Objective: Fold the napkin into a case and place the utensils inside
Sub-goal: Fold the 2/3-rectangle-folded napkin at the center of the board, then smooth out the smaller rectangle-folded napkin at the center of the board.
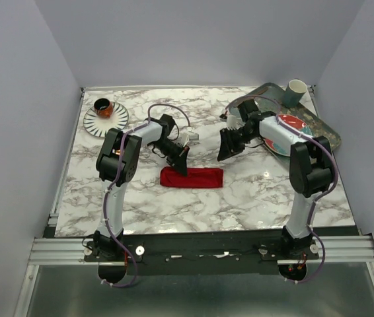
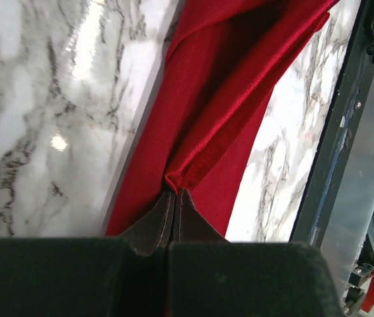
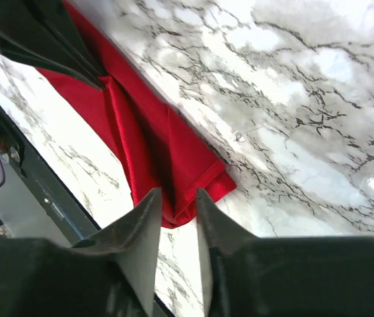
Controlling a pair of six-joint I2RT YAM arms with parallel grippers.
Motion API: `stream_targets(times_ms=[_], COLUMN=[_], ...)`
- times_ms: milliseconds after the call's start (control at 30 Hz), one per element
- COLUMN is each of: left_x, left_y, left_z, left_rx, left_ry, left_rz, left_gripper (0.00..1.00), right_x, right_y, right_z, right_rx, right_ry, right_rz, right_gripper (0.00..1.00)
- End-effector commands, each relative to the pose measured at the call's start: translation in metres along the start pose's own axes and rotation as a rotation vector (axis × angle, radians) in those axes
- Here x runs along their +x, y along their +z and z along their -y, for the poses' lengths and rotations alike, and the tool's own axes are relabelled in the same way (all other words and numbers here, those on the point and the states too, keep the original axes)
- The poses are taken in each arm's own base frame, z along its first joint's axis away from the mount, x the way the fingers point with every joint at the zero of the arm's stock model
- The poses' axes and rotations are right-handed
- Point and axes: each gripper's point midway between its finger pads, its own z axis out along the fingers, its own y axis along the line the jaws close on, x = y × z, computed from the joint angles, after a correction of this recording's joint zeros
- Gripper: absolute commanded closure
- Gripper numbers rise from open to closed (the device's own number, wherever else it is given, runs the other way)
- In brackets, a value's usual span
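The plain bright red cloth napkin (image 1: 192,177), folded into a narrow flat strip, lies on the white marbled tabletop (image 1: 260,195). The left tool (image 2: 175,193) is pinched onto a raised fold near the napkin's left end. The right tool (image 3: 177,198), fingers apart and empty, hangs near the napkin's right end.

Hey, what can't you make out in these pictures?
1. Top view: no spoon or fork can be found; the right arm covers much of the tray.
2. Left wrist view: the left gripper hides the near end of the napkin.
3. Top view: a small pale thing beside the left arm is too small to name.
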Motion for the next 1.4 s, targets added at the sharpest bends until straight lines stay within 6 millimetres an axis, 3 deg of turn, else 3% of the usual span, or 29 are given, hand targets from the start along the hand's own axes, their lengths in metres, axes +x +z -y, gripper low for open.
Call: stream_targets(times_ms=[0,33,167,800,933,1200,1267,1367], left_x=[0.025,0.025,0.033,0.033,0.032,0.025,0.022,0.013], left_y=[0.005,0.005,0.007,0.013,0.012,0.006,0.001,-0.009], left_z=[0.009,0.013,0.014,0.007,0.006,0.011,0.013,0.019], left_rx=[-0.010,-0.008,-0.001,-0.004,-0.005,0.007,0.009,0.013], left_ry=[-0.043,-0.046,-0.090,-0.144,-0.148,-0.159,-0.166,-0.139], left_rz=[-0.058,-0.056,-0.063,-0.074,-0.072,-0.037,-0.020,0.025], left_gripper=[1.00,1.00,1.00,1.00,1.00,1.00,0.96,0.78], right_x=[0.001,0.003,0.012,0.051,0.054,0.059,0.059,0.060], right_y=[-0.021,-0.021,-0.021,0.027,0.035,0.046,0.048,0.050], right_z=[-0.019,-0.022,-0.032,-0.059,-0.053,-0.032,-0.029,-0.023], right_rx=[-0.047,-0.064,-0.137,-0.201,-0.168,-0.094,-0.077,-0.049], right_ry=[-0.079,-0.100,-0.152,-0.271,-0.272,-0.248,-0.243,-0.233], right_rz=[0.023,0.024,0.046,-0.058,-0.077,-0.112,-0.118,-0.125], right_gripper=[0.59,0.50,0.34,0.33,0.42,0.89,0.99,0.99])
